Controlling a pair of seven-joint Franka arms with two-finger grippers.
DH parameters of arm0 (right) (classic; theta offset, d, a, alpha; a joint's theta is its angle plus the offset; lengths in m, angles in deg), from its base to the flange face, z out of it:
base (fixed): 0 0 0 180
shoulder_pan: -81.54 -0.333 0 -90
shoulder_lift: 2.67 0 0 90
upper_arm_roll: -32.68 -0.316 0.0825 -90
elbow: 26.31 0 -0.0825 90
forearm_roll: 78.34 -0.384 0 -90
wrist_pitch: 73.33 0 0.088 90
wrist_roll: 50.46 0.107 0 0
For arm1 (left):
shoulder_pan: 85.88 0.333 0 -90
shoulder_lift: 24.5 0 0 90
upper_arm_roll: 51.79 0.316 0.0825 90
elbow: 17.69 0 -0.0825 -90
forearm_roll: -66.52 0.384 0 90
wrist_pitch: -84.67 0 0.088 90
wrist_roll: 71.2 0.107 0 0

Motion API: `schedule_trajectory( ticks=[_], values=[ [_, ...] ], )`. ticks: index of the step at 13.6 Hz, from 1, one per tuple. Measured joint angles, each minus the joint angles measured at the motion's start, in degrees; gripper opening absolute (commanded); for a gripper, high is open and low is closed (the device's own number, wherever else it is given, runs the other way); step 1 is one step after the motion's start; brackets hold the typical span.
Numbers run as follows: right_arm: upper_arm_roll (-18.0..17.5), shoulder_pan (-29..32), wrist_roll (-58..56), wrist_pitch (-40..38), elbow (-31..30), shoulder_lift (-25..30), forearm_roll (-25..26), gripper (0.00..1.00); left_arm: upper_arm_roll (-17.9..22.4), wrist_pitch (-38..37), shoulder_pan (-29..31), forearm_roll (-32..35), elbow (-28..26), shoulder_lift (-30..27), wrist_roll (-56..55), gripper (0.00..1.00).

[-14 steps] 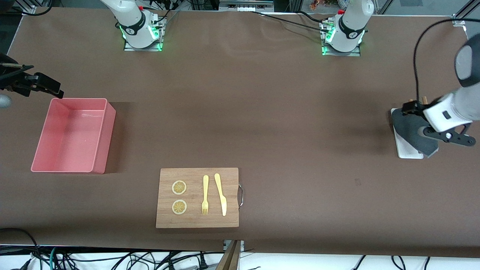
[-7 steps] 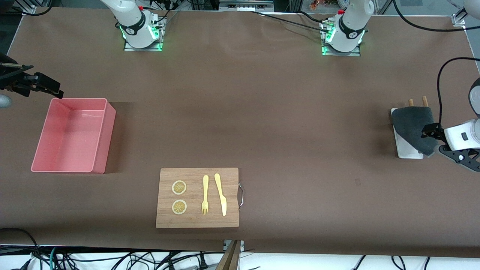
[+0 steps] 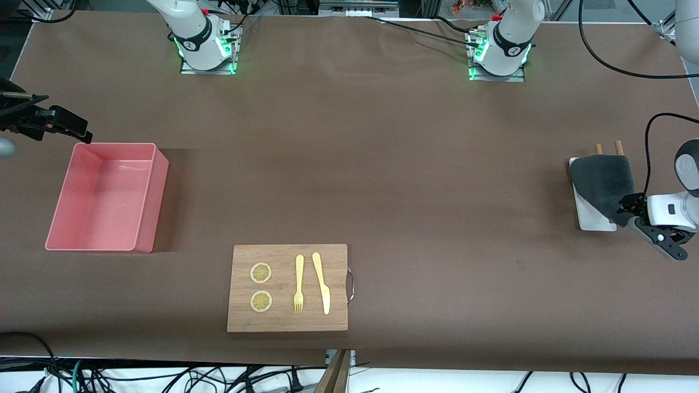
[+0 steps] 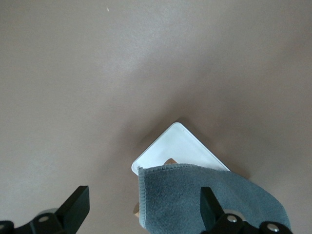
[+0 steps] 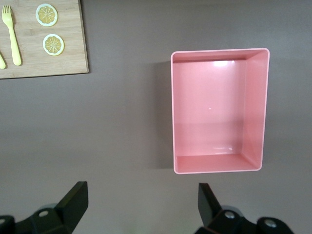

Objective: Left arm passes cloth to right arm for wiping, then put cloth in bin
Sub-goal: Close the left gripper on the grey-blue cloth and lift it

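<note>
Front view: the left gripper (image 3: 628,214), fingers spread, hangs beside the cloth (image 3: 602,183) on the white tray (image 3: 592,221); pickup pending. The right gripper (image 3: 65,126), also spread, waits beside the bin (image 3: 139,210).

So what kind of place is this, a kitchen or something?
More likely a robotics lab staged as a kitchen task: two arm bases bolted to a brown-covered table, loose cables along its edge, and props such as a cutting board and pink bin.
</note>
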Motion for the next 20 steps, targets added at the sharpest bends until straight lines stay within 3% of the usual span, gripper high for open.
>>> schedule_trajectory(
  ticks=[4, 7, 11, 15, 17, 19, 20],
  values=[
    [0.0, 0.0, 0.0, 0.0, 0.0, 0.0, 0.0, 1.0, -0.2, 0.0, 0.0, -0.1, 0.0, 1.6, 2.2, 0.77],
    [0.0, 0.0, 0.0, 0.0, 0.0, 0.0, 0.0, 1.0, -0.2, 0.0, 0.0, -0.3, 0.0, 1.9, 4.3, 0.54],
    [0.0, 0.0, 0.0, 0.5, 0.0, 0.0, 0.0, 1.0, -0.2, 0.0, 0.0, -0.3, 0.0, 1.9, 5.7, 0.38],
    [0.0, 0.0, 0.0, 1.9, 0.0, -0.1, 0.0, 1.0, -0.3, 0.0, 0.0, -0.3, 0.1, 1.9, 6.2, 0.32],
    [0.0, 0.0, 0.0, 2.2, 0.0, -0.4, 0.0, 1.0, -0.3, -0.2, 0.0, -0.3, 0.2, 1.9, 6.3, 0.24],
    [0.0, 0.0, 0.0, 2.5, 0.0, -0.7, 0.0, 1.0, -0.4, -1.0, 0.0, -0.3, 0.3, 1.9, 6.3, 0.05],
    [-0.1, 0.0, 0.0, 2.5, 0.0, -1.0, 0.0, 1.0, -0.5, -1.8, 0.0, -0.3, 0.5, 1.9, 6.3, 0.0]
  ],
)
